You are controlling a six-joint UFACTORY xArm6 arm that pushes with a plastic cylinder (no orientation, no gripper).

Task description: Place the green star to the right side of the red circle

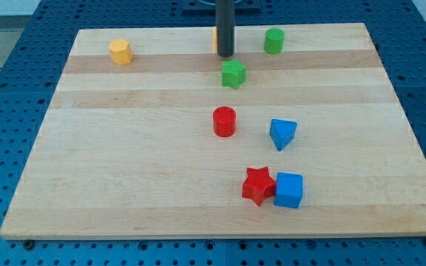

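Note:
The green star (233,74) lies near the view's top, a little right of centre. The red circle (224,121) stands below it, near the board's middle. My tip (225,55) is just above the green star, slightly to its left, close to it; contact cannot be told. The rod hides most of a yellow block (215,40) behind it.
A green cylinder (274,41) stands at the top right of the tip. A yellow hexagon block (120,52) is at the top left. A blue triangle (282,134) lies right of the red circle. A red star (258,185) and blue cube (289,190) touch near the bottom.

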